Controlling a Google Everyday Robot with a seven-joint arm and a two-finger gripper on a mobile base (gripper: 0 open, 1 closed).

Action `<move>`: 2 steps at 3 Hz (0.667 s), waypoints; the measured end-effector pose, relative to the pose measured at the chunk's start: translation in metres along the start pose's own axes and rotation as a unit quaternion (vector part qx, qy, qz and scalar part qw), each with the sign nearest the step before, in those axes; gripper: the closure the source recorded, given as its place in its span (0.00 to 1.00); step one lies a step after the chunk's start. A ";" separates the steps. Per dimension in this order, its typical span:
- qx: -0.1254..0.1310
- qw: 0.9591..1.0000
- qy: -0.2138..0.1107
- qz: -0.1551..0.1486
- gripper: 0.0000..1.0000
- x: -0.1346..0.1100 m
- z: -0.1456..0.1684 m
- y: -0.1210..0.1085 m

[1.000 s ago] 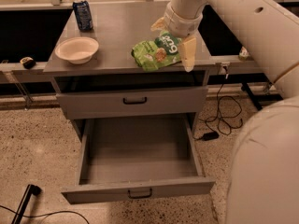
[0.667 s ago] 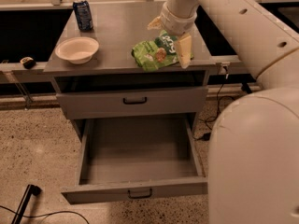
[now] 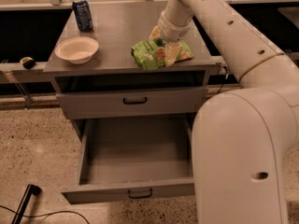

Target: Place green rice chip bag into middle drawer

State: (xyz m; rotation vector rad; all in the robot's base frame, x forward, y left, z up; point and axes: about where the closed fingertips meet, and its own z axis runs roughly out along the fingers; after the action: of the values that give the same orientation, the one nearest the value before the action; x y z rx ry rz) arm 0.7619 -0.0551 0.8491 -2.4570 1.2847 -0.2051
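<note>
The green rice chip bag (image 3: 147, 55) lies on the right part of the grey cabinet's top (image 3: 117, 34). My gripper (image 3: 163, 44) reaches down from the upper right and sits over the bag's right half, open, with one pale finger (image 3: 172, 54) in front of the bag and the other behind it. The open drawer (image 3: 135, 148) is the lowest one; it is pulled fully out below and holds nothing. Its small black handle (image 3: 139, 193) faces front.
A shut grey drawer (image 3: 133, 102) sits above the open one. A cream bowl (image 3: 77, 49) and a blue can (image 3: 82, 14) stand on the cabinet's left side. My arm and body (image 3: 243, 157) fill the right. A black rod and cable (image 3: 25, 202) lie on the floor at left.
My gripper has moved left along the cabinet top and now sits further over the bag. The bag, bowl, can and drawers have not moved.
</note>
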 end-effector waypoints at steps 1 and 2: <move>0.023 0.999 -0.038 0.023 0.65 -0.004 0.000 -0.002; 0.070 0.992 -0.103 0.025 0.88 -0.021 -0.019 0.001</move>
State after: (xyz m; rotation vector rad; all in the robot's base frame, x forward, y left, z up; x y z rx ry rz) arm 0.7438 -0.0432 0.8676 -2.2604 1.1986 -0.0260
